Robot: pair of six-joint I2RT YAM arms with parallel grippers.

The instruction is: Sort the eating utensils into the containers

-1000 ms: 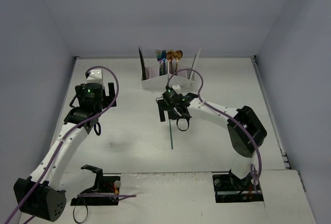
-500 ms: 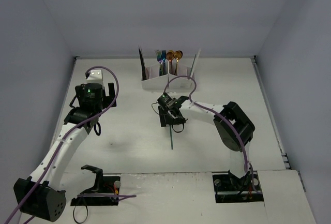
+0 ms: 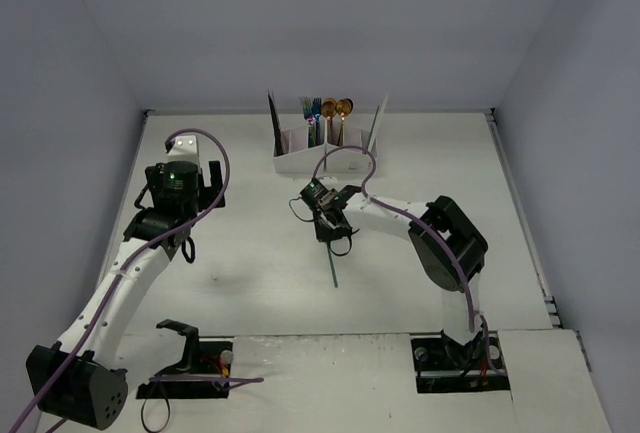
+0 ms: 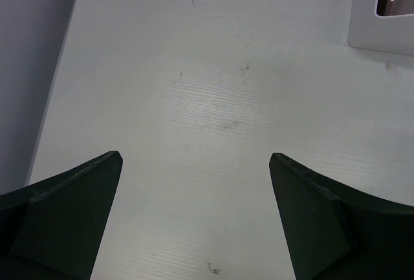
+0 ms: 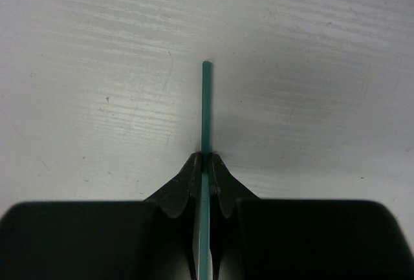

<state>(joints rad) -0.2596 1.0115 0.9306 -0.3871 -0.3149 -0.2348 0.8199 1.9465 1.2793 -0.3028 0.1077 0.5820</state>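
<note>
White surface (image 3: 440,168), grey walls (image 3: 300,33). Pinching teal chopstick (image 5: 206,105) with right tool (image 5: 206,162), probably to haul it to organiser (image 3: 300,162) at 12 o'clock; left tool (image 4: 194,160) gaping.

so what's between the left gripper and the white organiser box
Nothing: only bare white table lies between the open left gripper and the organiser box. The top external view shows the whole stretch, and the left wrist view shows it too.

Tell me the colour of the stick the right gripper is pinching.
Teal green; the chopstick shows clearest in the right wrist view.
</note>
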